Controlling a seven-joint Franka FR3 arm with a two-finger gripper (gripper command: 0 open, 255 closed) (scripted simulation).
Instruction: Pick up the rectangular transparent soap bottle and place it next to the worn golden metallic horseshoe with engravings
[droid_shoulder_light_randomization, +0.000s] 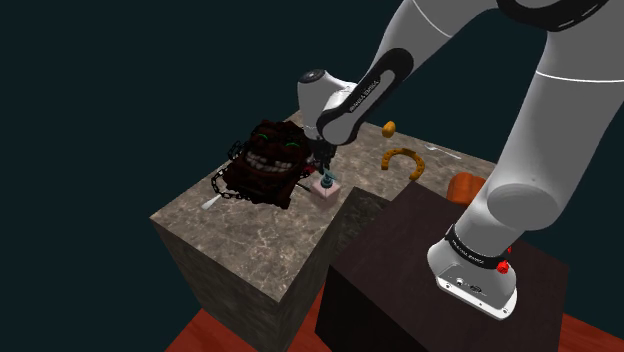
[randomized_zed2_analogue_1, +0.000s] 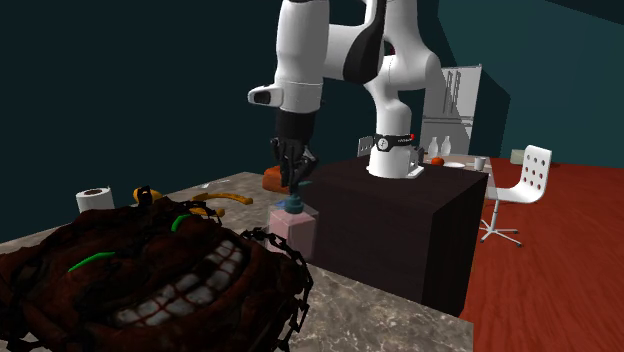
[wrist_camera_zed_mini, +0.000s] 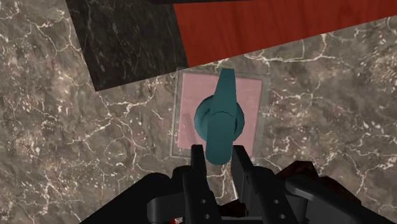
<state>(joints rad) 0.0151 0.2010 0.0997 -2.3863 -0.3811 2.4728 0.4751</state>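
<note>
Soap bottle (randomized_zed2_analogue_1: 293, 228): upright, long axis vertical, with a pale pink rectangular body and a teal pump whose spout points toward the table edge. It stands on the veined marble table (randomized_zed2_analogue_1: 390, 310), just beside the edge that meets the dark stand (randomized_zed2_analogue_1: 400, 220). I see my claw (randomized_zed2_analogue_1: 291, 185) above it, nearly closed, its fingers pinching the pump head. A dark, grinning, chained mask (randomized_zed2_analogue_1: 150, 280) crowds the bottle's left. Bare marble lies open to its right, as far as the golden horseshoe (droid_shoulder_light_randomization: 398, 153).
</note>
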